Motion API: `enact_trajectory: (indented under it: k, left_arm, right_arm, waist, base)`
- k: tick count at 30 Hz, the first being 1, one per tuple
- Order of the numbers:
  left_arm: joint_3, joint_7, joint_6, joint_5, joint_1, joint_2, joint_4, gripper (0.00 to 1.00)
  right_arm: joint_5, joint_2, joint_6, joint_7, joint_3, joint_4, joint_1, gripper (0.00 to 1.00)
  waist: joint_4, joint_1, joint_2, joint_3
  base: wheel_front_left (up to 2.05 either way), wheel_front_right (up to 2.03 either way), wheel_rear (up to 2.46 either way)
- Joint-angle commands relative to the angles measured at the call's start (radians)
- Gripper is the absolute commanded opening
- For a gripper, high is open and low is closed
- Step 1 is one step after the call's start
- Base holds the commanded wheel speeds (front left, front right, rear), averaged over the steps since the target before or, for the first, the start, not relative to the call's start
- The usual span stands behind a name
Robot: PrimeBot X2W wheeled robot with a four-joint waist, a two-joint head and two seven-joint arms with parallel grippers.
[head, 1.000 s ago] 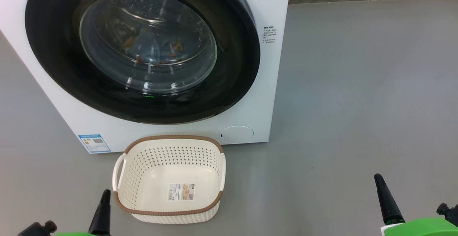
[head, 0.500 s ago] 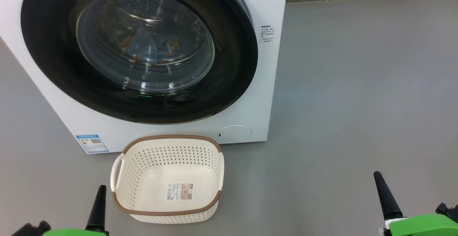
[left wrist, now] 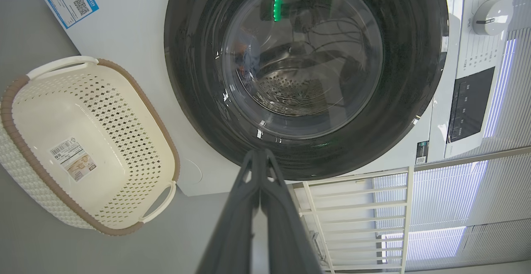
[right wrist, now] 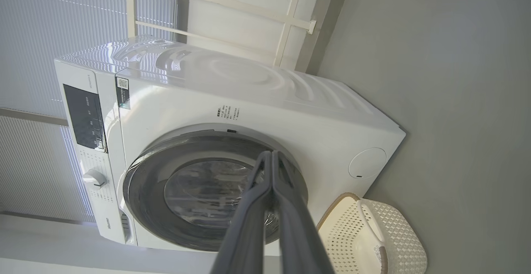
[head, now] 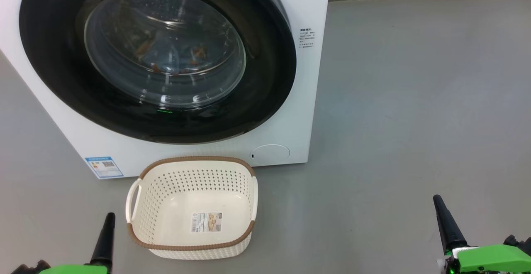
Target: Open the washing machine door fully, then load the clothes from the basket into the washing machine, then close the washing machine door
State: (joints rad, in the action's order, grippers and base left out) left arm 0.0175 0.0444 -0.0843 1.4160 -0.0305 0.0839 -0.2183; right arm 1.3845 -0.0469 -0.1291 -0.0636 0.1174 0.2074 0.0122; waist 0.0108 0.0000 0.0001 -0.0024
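The washing machine door (head: pixel 265 79) is sitting closed on the washing machine (head: pixel 315 99) with the clothes (head: pixel 174 62) showing behind its glass, the basket (head: pixel 186 182) is resting just in front on the floor (head: pixel 394 141) - and the left gripper (head: pixel 109 218) and right gripper (head: pixel 437 201) are hanging low, fingers pinched together, gripping nothing.

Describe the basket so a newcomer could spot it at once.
Find the big white washing machine with the round black door. On the grey floor just before it stands the basket: cream perforated plastic, brown woven-look rim, barcode sticker on its bottom.
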Motion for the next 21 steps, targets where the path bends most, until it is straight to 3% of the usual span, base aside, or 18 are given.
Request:
enact_trajectory:
  k: [1, 21]
  left_arm:
    - [-0.043, 0.009, -0.018, 0.037, -0.047, 0.007, 0.010, 0.00]
    - [-0.102, 0.045, -0.046, 0.217, -0.075, -0.012, -0.026, 0.00]
  right_arm:
    - [0.042, -0.013, -0.001, -0.009, -0.017, -0.014, 0.053, 0.00]
    - [0.236, -0.014, -0.002, -0.038, -0.018, 0.037, 0.094, 0.00]
  waist:
    - [-0.001, 0.0000, -0.0001, 0.001]
    - [-0.011, 0.0000, -0.0001, 0.006]
  base:
    - [0.00, 0.00, 0.00]
    - [0.00, 0.00, 0.00]
